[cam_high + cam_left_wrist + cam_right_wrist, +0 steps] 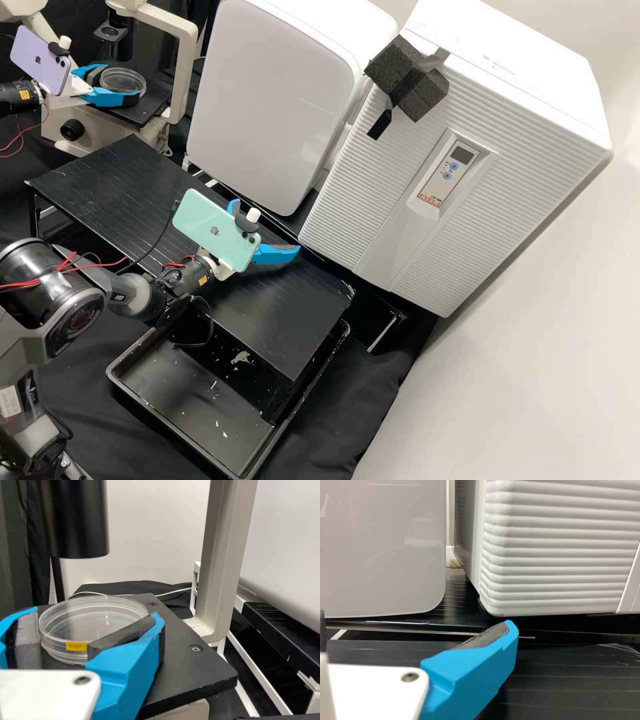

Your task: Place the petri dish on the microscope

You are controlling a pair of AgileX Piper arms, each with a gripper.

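Now over microscope's point(183, 73) stage point(182, 652), petri dish point(95, 620) sits clamped between fingers of left gripper point(122, 84); right gripper point(266, 228), well apart from microscope, holds its fingers spread.

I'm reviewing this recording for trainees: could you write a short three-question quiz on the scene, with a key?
1. True or false: the petri dish has a yellow label on its side.

2. What lies directly beneath the right gripper?
A. The lower tray
B. The raised black platform
C. The white cabinet

3. Fill in: the left gripper holds the petri dish at the black ____ of the microscope.

Key: 1. True; 2. B; 3. stage
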